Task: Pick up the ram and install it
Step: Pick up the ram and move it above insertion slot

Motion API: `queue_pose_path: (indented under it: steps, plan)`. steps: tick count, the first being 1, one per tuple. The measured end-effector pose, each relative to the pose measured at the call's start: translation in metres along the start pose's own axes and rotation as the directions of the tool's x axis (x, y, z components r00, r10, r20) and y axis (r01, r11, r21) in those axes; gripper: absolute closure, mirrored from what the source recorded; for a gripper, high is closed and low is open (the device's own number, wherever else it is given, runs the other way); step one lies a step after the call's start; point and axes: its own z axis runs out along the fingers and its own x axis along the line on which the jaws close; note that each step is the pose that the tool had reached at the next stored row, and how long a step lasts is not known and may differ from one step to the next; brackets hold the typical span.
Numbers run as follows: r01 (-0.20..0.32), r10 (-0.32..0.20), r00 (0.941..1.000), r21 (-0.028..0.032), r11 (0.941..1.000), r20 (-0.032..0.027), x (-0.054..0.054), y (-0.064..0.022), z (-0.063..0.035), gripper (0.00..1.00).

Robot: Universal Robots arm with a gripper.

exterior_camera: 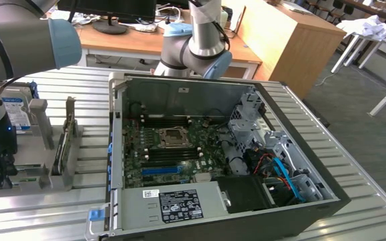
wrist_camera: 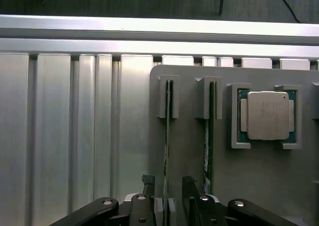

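Green board seen on edge: the ram (wrist_camera: 167,136) stands upright in a slot of the grey holder (wrist_camera: 259,186). My claw (wrist_camera: 168,183) straddles one end of it with the jaws apart, one finger on each flat face and a thin gap on either side. As far as I can tell I am touching nothing yet. A second stick (wrist_camera: 209,136) stands in the neighbouring slot just beside it, and beyond that a processor (wrist_camera: 268,115) sits in its own pocket. The holder rests on the ribbed aluminium desk (wrist_camera: 60,136).

In the exterior view, the open computer case (exterior_camera: 179,93) lies well apart from the holder, toward the exterior view's right. Its motherboard (exterior_camera: 173,150) is exposed and the black memory slots (exterior_camera: 169,120) look unfilled. I judge the task to be at the pick itself, with nothing lifted.

To grasp well here, I want to be square to the stick so my pads meet its faces flat, not one corner first. The stick should also be centred between my fingers, so that closing does not push the thin board sideways against the holder's guides. One finger sits in the narrow lane between the two sticks, so I must not drift toward the neighbour. A firm, gentle squeeze should do, since a thin board could bend or twist.
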Motion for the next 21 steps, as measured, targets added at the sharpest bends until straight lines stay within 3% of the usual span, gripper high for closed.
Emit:
queue_pose_path:
  steps: [11,13,14,21]
  plan:
    - [0.000,0.000,1.0000,-0.0001,1.0000,-0.0001,-0.0004,0.0000,0.0002,0.64]
    - [0.000,0.000,1.0000,0.0000,1.0000,-0.0001,-0.0004,0.0000,0.0003,0.66]
    - [0.000,0.000,1.0000,0.0000,1.0000,0.0000,-0.0004,0.0000,0.0002,0.73]
    - [0.000,0.000,1.0000,0.0000,1.0000,0.0000,-0.0004,-0.0001,0.0006,0.73]
